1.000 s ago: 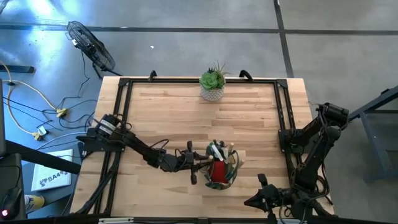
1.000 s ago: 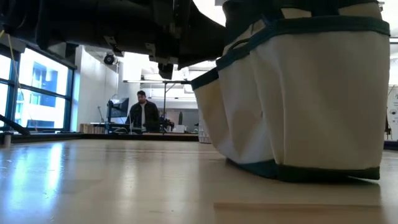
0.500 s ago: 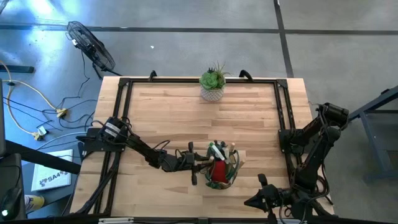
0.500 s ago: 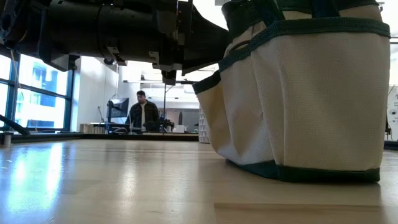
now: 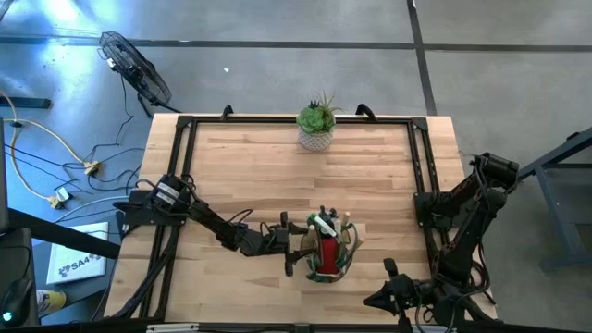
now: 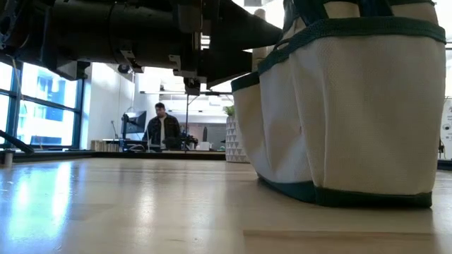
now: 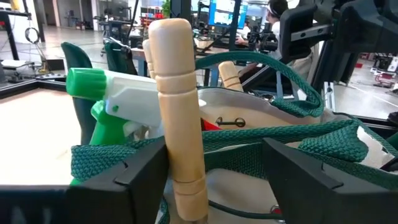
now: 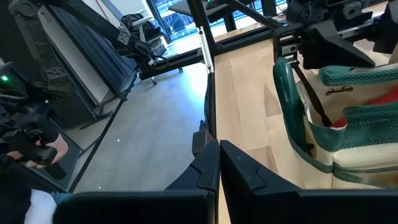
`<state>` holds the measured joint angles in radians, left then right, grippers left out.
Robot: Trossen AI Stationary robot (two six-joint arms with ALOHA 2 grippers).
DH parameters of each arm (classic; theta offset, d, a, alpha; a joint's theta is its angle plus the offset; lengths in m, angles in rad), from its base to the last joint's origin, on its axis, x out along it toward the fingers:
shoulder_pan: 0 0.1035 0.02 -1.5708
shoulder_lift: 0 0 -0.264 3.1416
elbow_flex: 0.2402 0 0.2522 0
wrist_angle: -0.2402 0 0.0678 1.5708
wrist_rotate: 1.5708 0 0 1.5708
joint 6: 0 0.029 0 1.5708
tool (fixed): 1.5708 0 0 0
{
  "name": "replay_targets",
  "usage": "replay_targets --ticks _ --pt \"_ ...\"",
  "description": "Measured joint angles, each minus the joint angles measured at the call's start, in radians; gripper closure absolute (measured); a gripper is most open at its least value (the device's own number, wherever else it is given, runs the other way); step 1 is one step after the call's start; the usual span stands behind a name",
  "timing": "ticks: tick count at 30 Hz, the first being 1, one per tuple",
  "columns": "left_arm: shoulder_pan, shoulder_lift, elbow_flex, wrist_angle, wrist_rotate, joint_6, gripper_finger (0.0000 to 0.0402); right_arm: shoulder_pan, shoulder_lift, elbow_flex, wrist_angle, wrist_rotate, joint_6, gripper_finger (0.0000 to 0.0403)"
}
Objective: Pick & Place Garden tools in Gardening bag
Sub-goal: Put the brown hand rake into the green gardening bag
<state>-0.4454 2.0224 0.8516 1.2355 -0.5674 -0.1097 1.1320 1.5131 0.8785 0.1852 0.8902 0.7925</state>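
Left wrist view alone showed the left gripper [image 7: 208, 180] standing apart around a wooden handle [image 7: 180, 112] in the gardening bag [image 7: 298, 155]. High view only placed the right gripper [image 5: 377, 300], pressed together, at the table's [image 5: 250, 176] near edge.

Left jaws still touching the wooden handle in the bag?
Cannot tell. In the left wrist view the light wooden tool handle stands between the open left gripper jaws, hard against one; no gap or contact shows plainly.

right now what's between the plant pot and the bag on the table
Only bare tabletop: the high view shows nothing lying between the plant pot at the far edge and the bag near the front edge.
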Motion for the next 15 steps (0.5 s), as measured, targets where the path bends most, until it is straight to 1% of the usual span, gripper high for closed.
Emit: replay_targets --ticks 7,10,15 --pt "0.000 -0.036 0.001 0.000 -0.028 0.010 0.0150 0.000 0.000 0.000 0.000 0.000 0.000 0.0400" --pt "0.000 -0.076 0.001 -0.025 -0.031 0.053 0.0149 0.000 0.000 0.000 0.000 0.000 0.000 0.0400" --pt "0.000 -0.157 0.002 -0.125 -0.062 0.090 0.0149 0.000 0.000 0.000 0.000 0.000 0.000 0.0400"
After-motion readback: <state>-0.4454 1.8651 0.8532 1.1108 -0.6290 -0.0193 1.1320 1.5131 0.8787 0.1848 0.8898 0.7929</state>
